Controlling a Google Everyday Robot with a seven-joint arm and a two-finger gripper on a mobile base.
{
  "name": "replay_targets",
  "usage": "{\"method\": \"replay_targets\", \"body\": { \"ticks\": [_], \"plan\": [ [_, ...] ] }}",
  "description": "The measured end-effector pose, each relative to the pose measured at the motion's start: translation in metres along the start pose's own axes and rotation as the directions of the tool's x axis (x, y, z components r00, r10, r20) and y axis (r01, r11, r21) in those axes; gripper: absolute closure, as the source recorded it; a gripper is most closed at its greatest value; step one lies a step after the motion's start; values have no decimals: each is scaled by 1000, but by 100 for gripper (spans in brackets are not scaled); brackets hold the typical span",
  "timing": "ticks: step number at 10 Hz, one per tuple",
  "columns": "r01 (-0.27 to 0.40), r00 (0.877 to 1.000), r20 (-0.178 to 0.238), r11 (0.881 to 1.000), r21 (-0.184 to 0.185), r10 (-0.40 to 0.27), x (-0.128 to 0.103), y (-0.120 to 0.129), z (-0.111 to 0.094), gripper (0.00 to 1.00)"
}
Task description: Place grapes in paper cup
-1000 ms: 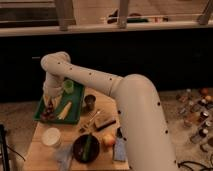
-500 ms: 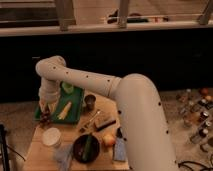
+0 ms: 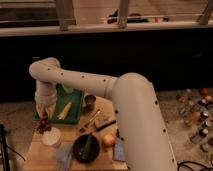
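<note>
My gripper hangs from the white arm at the table's left side, just above and left of the paper cup. It is shut on the grapes, a dark lumpy cluster dangling below the fingers. The grapes hang over the cup's back left rim, a little above it. The paper cup is short, wide and white and stands upright near the table's front left.
A green tray holding a pale yellow item and a light green cup lies behind the gripper. A small metal cup, a black bowl, a yellow-red fruit and utensils sit to the right.
The gripper has swung to the left and toward the front, from over the green tray to just above the paper cup, carrying the grapes.
</note>
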Motion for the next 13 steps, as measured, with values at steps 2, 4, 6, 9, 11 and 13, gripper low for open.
{"method": "replay_targets", "body": {
  "ticks": [2,4,6,9,11,13],
  "plan": [
    [24,1000,20,999,-33,-23,-10,4,3,100],
    [42,999,37,998,-55,-40,-18,8,6,100],
    [66,996,57,995,-72,-62,-27,15,10,100],
    [101,992,84,990,-99,-93,-37,21,14,99],
    [119,989,99,986,-119,-107,-42,24,16,86],
    [134,987,111,981,-138,-119,-46,25,17,65]
  ]
}}
